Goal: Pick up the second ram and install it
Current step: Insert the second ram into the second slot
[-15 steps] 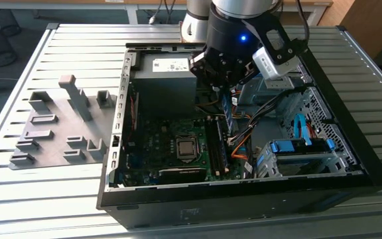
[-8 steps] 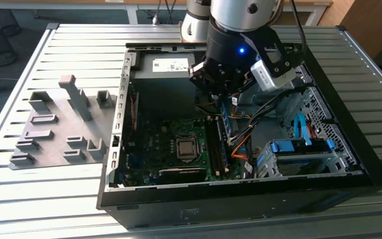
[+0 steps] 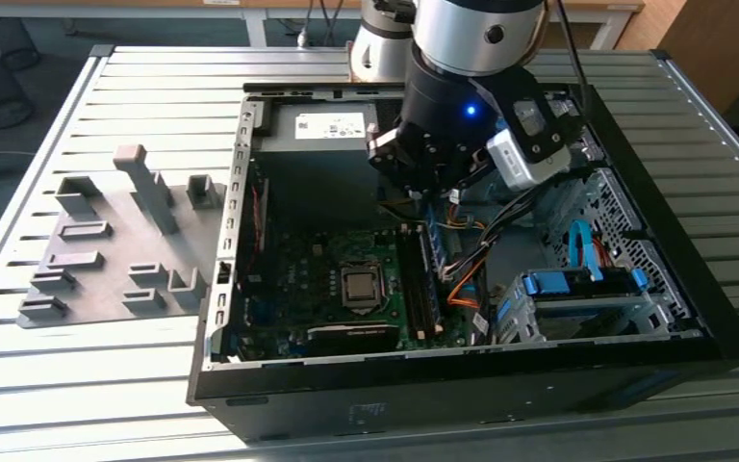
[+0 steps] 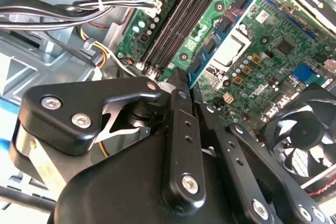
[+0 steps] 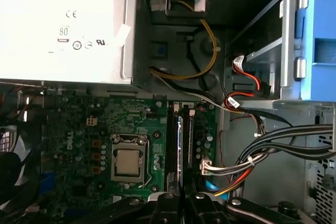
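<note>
- The gripper [image 4: 181, 77] hung inside the open computer case [image 3: 677, 318], fingers clamped on the second ram [image 4: 220, 24], which ran edge-on straight ahead of its fingertips.
- Judged step: seating the stick over a memory slot [image 5: 171, 145]; the next move seemingly called for an even downward press.

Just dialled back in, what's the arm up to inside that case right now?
The arm's pincer is down inside the open computer case, closed on one end of the second ram. The stick is held on edge, lined up along the motherboard's memory slots. Whether it is seated in a slot, I cannot tell.
</note>
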You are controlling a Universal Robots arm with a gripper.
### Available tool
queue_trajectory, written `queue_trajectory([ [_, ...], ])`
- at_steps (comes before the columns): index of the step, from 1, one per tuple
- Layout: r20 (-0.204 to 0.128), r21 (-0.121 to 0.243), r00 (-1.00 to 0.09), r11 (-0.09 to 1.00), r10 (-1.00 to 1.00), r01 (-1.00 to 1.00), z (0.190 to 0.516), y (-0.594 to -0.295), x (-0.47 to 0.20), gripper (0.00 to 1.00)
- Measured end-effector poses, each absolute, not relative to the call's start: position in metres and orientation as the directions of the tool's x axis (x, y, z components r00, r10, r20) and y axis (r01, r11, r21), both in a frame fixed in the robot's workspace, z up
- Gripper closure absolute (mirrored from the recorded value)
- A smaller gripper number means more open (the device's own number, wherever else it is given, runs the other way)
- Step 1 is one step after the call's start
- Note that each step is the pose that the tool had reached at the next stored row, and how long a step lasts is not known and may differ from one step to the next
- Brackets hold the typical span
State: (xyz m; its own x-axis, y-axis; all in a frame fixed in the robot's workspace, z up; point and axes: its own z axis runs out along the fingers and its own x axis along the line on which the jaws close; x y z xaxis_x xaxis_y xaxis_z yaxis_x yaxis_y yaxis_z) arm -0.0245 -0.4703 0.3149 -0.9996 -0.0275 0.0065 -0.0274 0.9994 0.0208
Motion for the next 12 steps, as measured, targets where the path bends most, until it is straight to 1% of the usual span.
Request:
queue_trajectory([
  [6, 0.028, 0.021, -0.999, 0.999, -0.028, -0.027, 0.306, -0.47, -0.024, 0.86],
  [12, 0.029, 0.021, -0.999, 0.999, -0.028, -0.027, 0.295, -0.47, -0.024, 0.86],
])
